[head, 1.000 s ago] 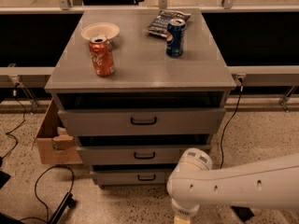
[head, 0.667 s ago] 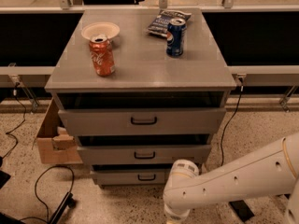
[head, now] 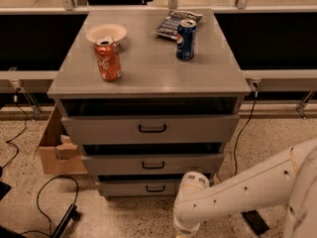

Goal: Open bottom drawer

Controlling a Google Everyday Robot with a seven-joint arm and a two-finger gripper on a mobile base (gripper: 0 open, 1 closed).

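Leftward and lower we are swinging our white arm [head: 237, 195] near the narrow grey bottom drawer [head: 124, 188] at the desk's [head: 148, 58] foot; it is sitting unopened, our claw barely in view, state untellable.

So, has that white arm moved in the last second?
Yes. The arm's rounded joint has shifted left and slightly down, closer to the bottom drawer's handle. The gripper is barely in view, at the picture's lower edge.

On grey cabinet top [head: 148, 71] — orange soda can [head: 108, 59], white bowl [head: 106, 32], blue can [head: 185, 39], chip bag [head: 173, 24]. Gripper barely in sight at bottom edge.
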